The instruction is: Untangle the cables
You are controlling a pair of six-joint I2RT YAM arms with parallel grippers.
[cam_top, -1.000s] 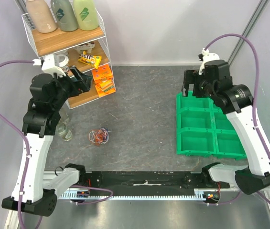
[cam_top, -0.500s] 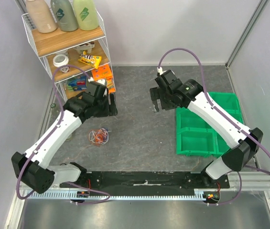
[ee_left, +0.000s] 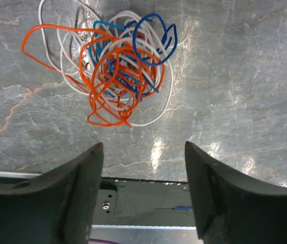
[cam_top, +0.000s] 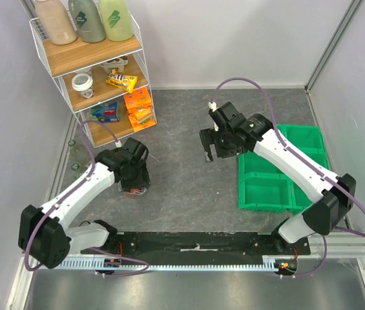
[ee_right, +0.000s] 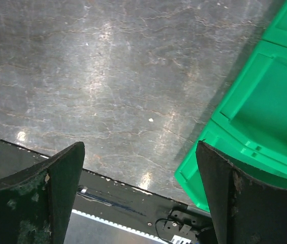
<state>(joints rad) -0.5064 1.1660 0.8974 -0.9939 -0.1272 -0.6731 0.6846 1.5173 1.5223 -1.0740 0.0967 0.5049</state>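
Left gripper (ee_left: 143, 148): jaws open, nothing between them, poised just short of the cables (ee_left: 115, 66), which lie as 1 tangled bundle on the tabletop (ee_left: 245, 76). Right gripper (ee_right: 139, 147): jaws open and not holding anything, over the tabletop beside the green bins (ee_right: 257, 112).

Risk: closing on the bundle's middle would likely pinch several strands together and tighten the knot. Thin wire may also slip from the jaws.

The left wrist view separates orange, white and blue loops. The top view hides most of the bundle under the left arm, but shows the 2 arms well apart.
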